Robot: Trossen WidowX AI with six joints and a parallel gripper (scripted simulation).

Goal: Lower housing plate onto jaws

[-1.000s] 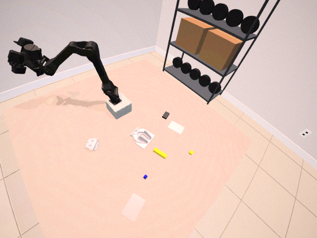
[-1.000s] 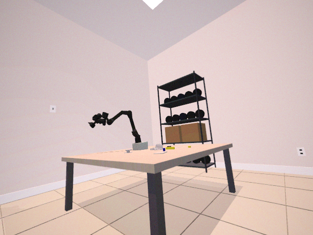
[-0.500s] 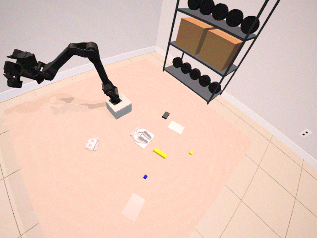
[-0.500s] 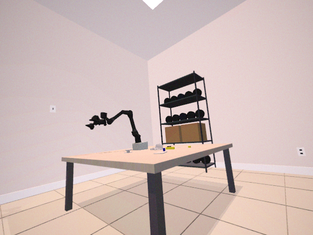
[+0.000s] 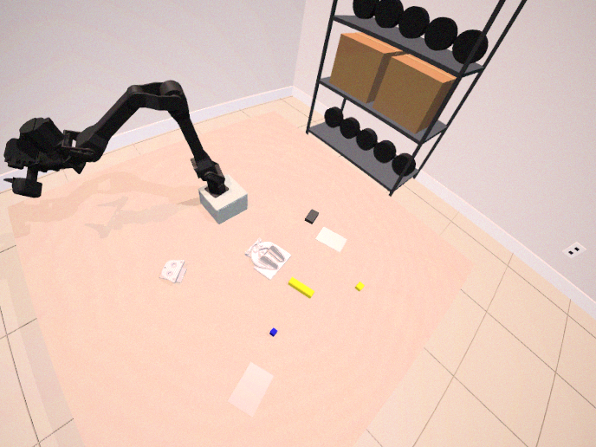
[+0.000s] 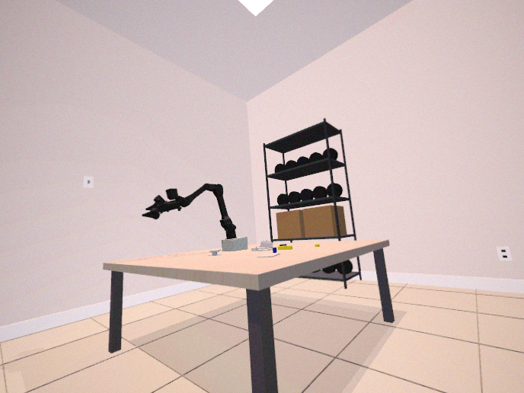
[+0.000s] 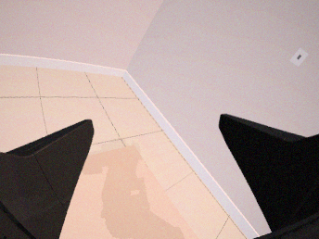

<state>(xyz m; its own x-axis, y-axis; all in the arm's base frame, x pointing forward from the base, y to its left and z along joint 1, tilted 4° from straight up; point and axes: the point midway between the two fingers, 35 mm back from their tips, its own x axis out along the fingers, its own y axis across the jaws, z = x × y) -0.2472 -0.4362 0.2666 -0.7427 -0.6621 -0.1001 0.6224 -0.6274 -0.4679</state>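
Observation:
A small white plate with two round features (image 5: pixel 178 266) (image 6: pixel 215 252), likely the housing plate, lies left of the white base (image 5: pixel 270 274), apart from it. It appears slightly raised or tilted. On the base, two long grey jaws (image 5: pixel 267 261) lie side by side, beside pale curved parts. The base and its parts are small and low in the exterior view; the pins and stubs are too small to tell. My gripper (image 6: pixel 145 212) (image 7: pixel 158 122) is open and empty, held high at the far left, well away from plate and base.
A yellow bar (image 5: pixel 301 288) (image 6: pixel 285 247), a yellow cube (image 5: pixel 359 286), a blue cube (image 5: pixel 273 332) (image 6: pixel 274 250), a black block (image 5: pixel 312 216) and two pale flat rectangles (image 5: pixel 331 239) (image 5: pixel 250 388) lie around the base. My arm stands on a grey block (image 5: pixel 232 210) (image 6: pixel 234 244) behind it.

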